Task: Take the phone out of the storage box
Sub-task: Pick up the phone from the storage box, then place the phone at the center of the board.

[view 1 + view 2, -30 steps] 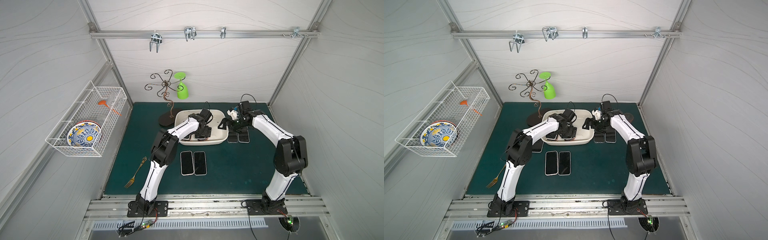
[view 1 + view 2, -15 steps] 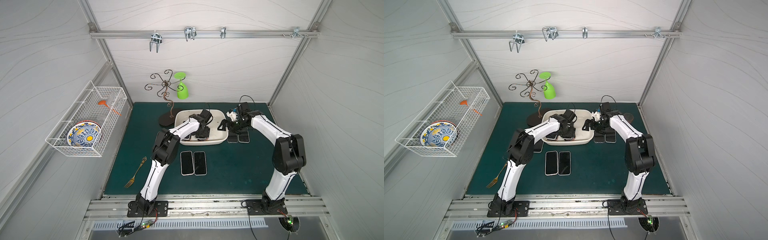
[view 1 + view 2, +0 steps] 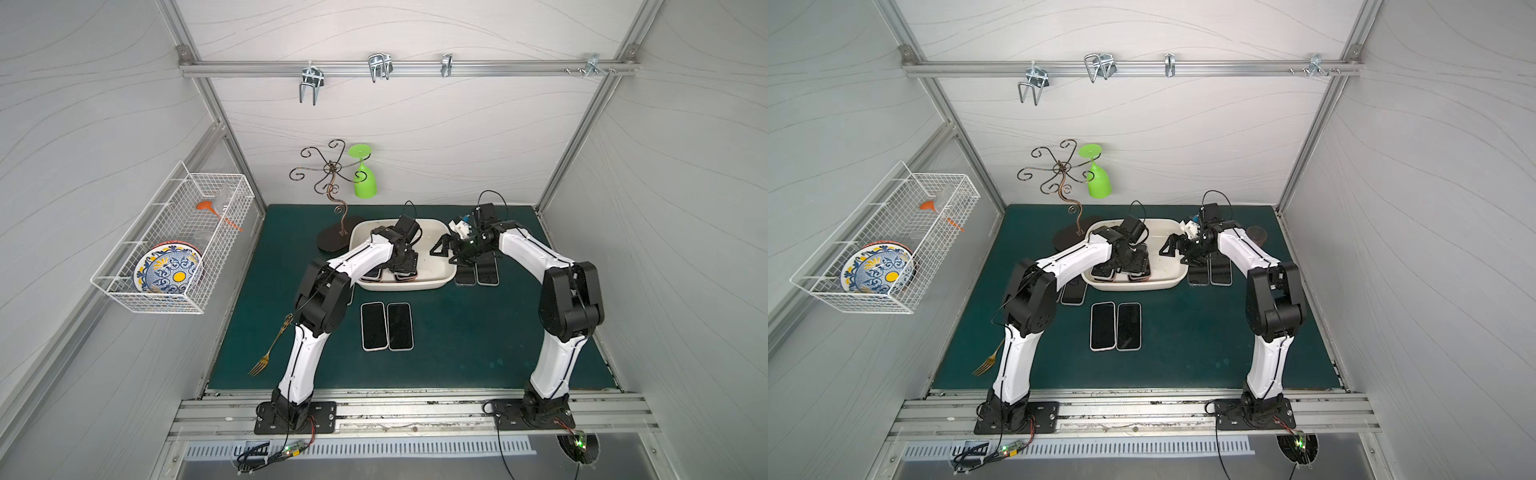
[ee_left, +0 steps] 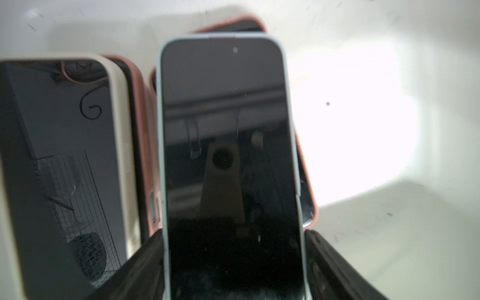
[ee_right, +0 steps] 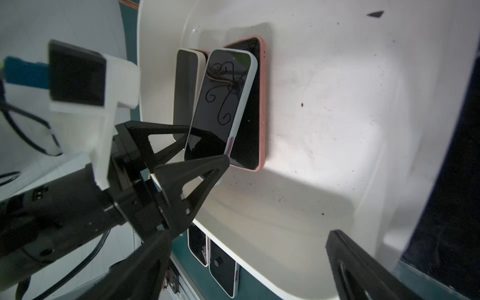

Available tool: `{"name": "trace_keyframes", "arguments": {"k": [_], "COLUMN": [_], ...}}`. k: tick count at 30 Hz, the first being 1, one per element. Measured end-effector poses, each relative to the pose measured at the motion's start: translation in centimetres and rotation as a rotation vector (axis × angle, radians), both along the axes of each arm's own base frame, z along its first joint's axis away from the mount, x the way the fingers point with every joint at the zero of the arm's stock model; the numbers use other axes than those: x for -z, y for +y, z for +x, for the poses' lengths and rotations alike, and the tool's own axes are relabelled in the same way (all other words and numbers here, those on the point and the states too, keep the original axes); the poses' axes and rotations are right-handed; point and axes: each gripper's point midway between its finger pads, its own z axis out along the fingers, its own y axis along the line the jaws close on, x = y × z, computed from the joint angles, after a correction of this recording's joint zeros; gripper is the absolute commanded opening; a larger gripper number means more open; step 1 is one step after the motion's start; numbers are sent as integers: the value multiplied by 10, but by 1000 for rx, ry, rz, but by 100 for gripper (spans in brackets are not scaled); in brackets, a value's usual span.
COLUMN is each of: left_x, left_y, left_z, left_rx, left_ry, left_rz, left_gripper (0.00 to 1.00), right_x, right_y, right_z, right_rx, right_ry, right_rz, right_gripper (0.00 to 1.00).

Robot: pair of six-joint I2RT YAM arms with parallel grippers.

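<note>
Top views both show two dark phones (image 3: 386, 326) side by side on the green surface (image 3: 457, 357), nearest the arm bases. At their 12 o'clock sits the storage box (image 3: 434, 275), with the left pincer (image 3: 402, 266) down inside it. Left wrist view: black fingers (image 4: 145, 259) clamp both long edges of the pale-blue-cased phone (image 4: 226, 130), which lies over a pink-cased one (image 4: 311, 202). Right pincer (image 3: 448, 254) hangs spread wide and empty at the box's 3 o'clock rim. Farthest back, a scrolled wire stand (image 3: 330, 174) at 11 o'clock
</note>
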Motion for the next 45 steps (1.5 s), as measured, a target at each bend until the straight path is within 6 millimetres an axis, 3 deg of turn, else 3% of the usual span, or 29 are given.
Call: {"name": "trace_keyframes", "arguments": {"k": [5,8,12,15,22,27,30,34,40,45], "left_x": [-40,-52,-51,-44,-44,-49,-51,-50,-64,-68], "left_y": [-4,-5,-5,-4,-4,-5,-5,-5,-6,-6], "left_z": [-3,-7,-13,-18,-20,-21,-22,-22,-23,-30], "left_rx": [12,18,23,24,23,20,17,14,11,-15], "left_ry": [-54,-68,-54,-32,-25,-33,-32,-31,-52,-33], "left_rz": [-67,-97,-111,-109,-115,-128,-134,-140,-168,-214], "left_gripper": [37,35,34,34,32,31,30,30,29,29], "right_x": [-19,-27,-29,-21,10,14,9,0,4,-13], "right_y": [15,24,35,44,71,87,94,103,106,106], "right_z": [16,23,30,31,18,10,10,10,5,0], "right_rx": [-11,-16,-15,-20,-50,-61,-62,-73,-70,-99], "right_ry": [-22,-30,-6,34,150,191,195,196,230,217], "right_rz": [96,140,187,209,213,234,264,305,328,379], "right_gripper": [99,99,99,99,99,97,88,68,20,9]}}
